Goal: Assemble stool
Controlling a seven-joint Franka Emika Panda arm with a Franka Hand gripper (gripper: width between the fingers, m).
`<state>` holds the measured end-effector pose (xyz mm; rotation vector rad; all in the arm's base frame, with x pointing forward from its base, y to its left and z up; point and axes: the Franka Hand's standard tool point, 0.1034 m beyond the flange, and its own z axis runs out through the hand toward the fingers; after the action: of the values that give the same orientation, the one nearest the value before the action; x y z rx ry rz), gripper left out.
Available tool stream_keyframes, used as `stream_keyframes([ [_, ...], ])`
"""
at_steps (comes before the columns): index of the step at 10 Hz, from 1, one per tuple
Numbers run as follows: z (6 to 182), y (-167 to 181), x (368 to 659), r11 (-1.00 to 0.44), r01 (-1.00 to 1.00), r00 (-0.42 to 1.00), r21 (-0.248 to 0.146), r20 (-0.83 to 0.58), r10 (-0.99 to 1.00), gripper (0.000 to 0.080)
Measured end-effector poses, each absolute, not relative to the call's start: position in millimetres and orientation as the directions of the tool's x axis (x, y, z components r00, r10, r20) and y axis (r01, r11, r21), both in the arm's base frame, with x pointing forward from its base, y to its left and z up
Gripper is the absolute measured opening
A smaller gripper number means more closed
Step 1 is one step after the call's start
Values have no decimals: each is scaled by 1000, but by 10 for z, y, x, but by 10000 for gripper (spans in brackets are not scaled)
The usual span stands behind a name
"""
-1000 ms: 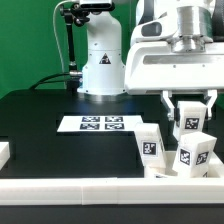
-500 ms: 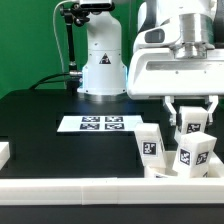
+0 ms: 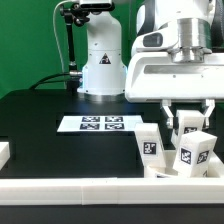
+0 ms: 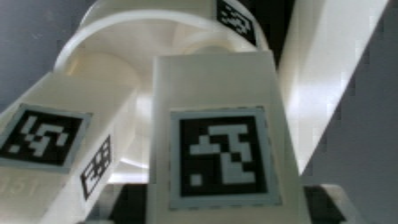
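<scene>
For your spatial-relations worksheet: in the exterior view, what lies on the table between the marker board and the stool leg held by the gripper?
Another leg, already set in the seat, stands between the marker board and the held leg, seen in the exterior view.

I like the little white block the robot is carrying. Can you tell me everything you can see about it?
The held leg is a small white rectangular block, plastic by its look, with a black-and-white square tag on its face. It stands upright, pinched between the jaws of the gripper. It hangs low over the round white seat, near two other legs at the exterior view's right. Whether it touches the seat, I cannot tell.
</scene>
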<state>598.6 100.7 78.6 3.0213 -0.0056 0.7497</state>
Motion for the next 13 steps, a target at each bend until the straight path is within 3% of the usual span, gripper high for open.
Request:
stream_keyframes([
  [9,780,1000,5994,-999,0,885,34,466,16,338],
  [10,780,1000,5994,-999,0,885,34,466,16,407],
  [11,780,1000,5994,-999,1,885,34,466,17,407],
  [12,780,999,5994,-999,1,885,34,466,17,601],
  [13,780,1000,5994,-999,1,885,34,466,17,635],
])
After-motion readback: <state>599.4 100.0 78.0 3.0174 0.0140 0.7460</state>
